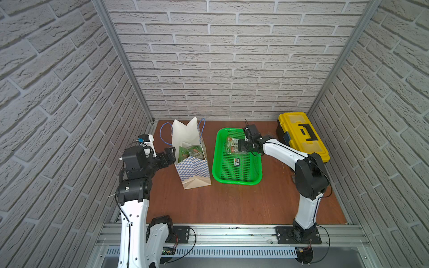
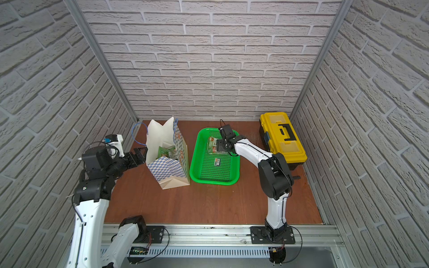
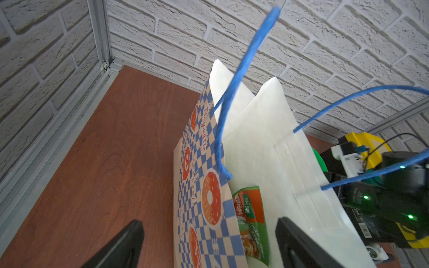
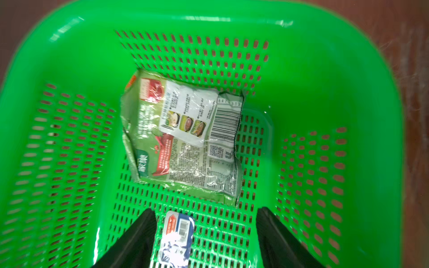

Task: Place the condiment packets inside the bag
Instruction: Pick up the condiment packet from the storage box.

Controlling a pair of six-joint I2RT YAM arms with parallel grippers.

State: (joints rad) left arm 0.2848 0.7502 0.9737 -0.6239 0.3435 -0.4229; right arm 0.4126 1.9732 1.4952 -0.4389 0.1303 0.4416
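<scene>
Condiment packets (image 1: 190,152) lying inside bag (image 1: 193,170), upright on bench (image 1: 232,204); one more packet (image 4: 181,139) flat in green basket (image 4: 325,81) beside bag. Right claw (image 4: 206,210) spread over basket near that packet, holding nothing. Left claw (image 1: 171,152) spread beside bag rim, holding nothing.

Green perforated basket (image 1: 236,182) at bench (image 1: 232,204) centre, small barcode sticker (image 1: 237,161) on its floor. Yellow toolbox (image 1: 301,134) at basket's 2 o'clock, apart.
</scene>
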